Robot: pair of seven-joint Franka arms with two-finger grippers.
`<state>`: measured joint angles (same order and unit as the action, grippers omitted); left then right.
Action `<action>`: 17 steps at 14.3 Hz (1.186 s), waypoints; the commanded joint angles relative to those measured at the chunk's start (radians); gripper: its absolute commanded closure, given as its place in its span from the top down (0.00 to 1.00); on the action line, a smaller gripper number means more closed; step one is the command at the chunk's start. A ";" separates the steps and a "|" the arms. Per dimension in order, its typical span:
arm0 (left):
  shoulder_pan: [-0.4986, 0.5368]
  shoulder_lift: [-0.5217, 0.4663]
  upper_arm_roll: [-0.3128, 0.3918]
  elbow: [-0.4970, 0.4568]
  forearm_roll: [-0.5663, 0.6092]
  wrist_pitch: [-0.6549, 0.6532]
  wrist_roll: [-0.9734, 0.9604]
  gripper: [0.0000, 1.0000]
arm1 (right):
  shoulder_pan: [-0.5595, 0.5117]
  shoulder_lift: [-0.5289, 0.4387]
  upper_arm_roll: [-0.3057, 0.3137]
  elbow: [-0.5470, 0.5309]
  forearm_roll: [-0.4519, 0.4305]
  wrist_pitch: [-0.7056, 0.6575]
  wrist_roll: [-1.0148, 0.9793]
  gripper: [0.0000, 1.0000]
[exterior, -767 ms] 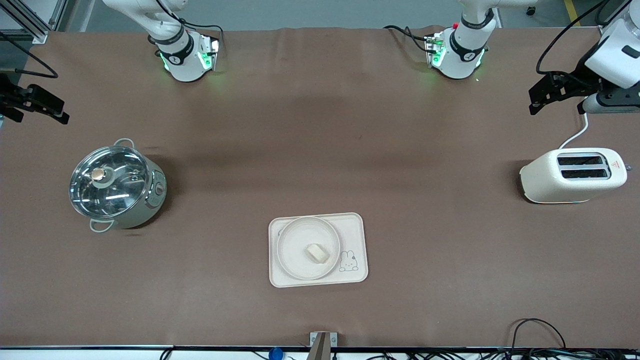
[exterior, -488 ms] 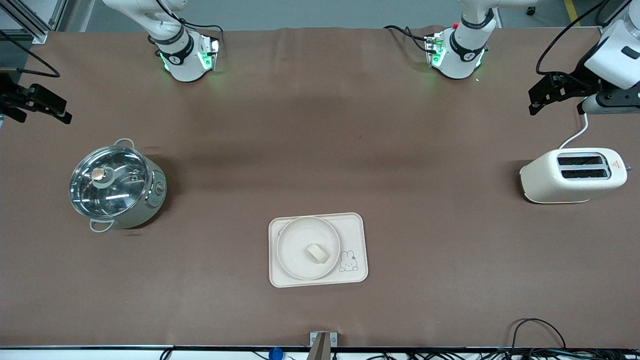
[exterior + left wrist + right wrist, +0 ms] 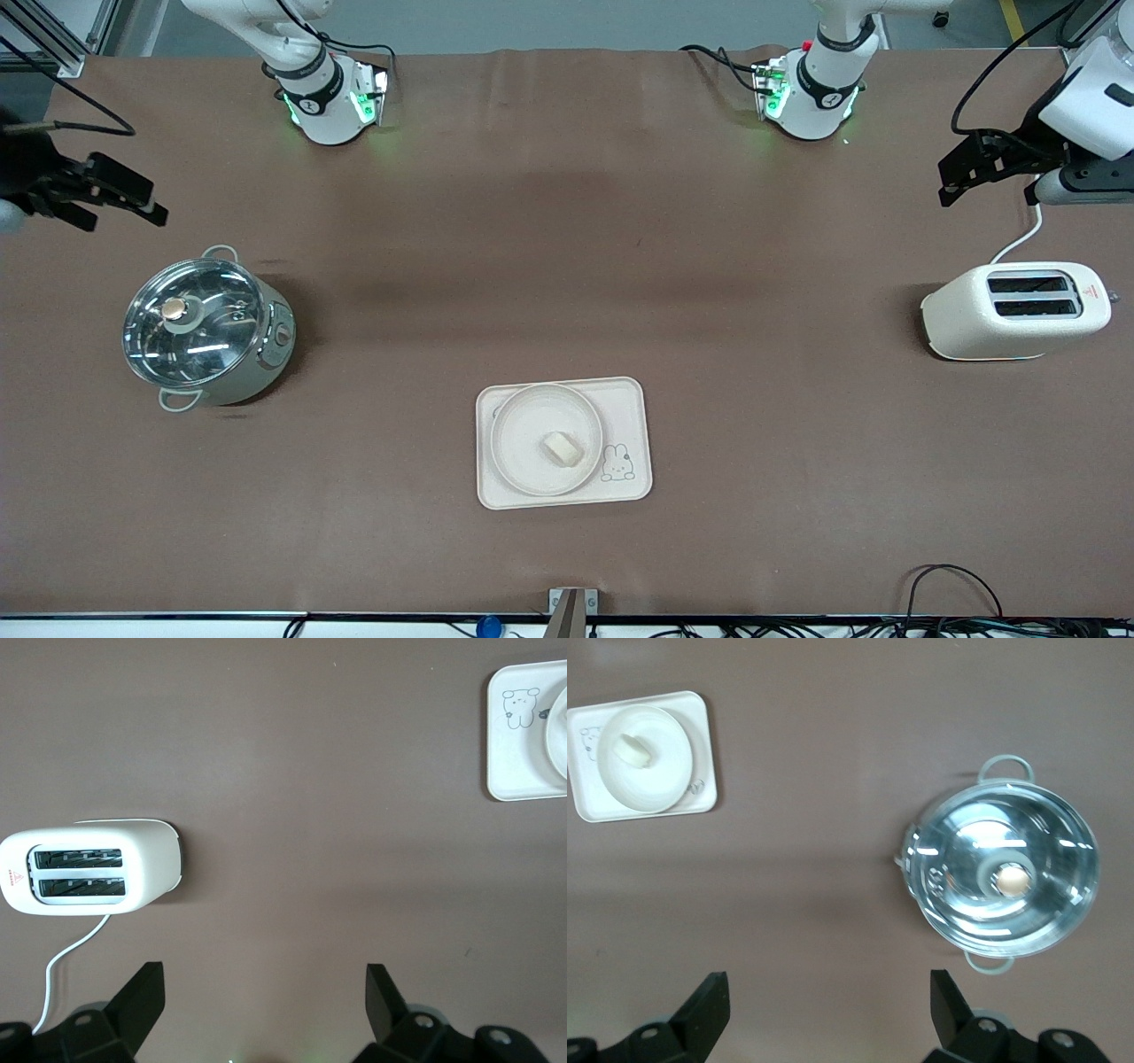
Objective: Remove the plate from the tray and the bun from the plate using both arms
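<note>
Both black two-finger grippers hang wide open and empty: left gripper [image 3: 952,182] near the cream toaster [image 3: 1014,310], right gripper [image 3: 133,202] near the steel lidded pot [image 3: 205,328].

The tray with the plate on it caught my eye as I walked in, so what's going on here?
Nothing is held yet. The bun lies on the plate, which sits on the tray. The left gripper is open, up over the table near the toaster. The right gripper is open, up near the lidded pot.
</note>
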<state>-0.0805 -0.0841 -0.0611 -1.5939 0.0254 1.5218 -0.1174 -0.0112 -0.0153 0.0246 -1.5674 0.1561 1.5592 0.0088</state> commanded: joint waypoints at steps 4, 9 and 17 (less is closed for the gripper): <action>0.001 0.020 -0.003 0.034 -0.007 -0.015 0.018 1.00 | 0.166 0.193 0.001 0.012 0.016 0.201 0.151 1.00; 0.001 0.021 -0.003 0.029 -0.010 -0.017 0.018 1.00 | 0.235 0.412 0.003 0.013 0.081 0.418 0.284 1.00; 0.004 0.024 -0.003 0.032 -0.010 -0.032 0.019 1.00 | 0.411 0.761 0.001 0.134 0.235 0.763 0.447 1.00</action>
<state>-0.0814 -0.0716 -0.0617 -1.5868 0.0254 1.5108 -0.1174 0.3778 0.6808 0.0324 -1.5219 0.3736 2.3206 0.3929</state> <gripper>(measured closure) 0.000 0.000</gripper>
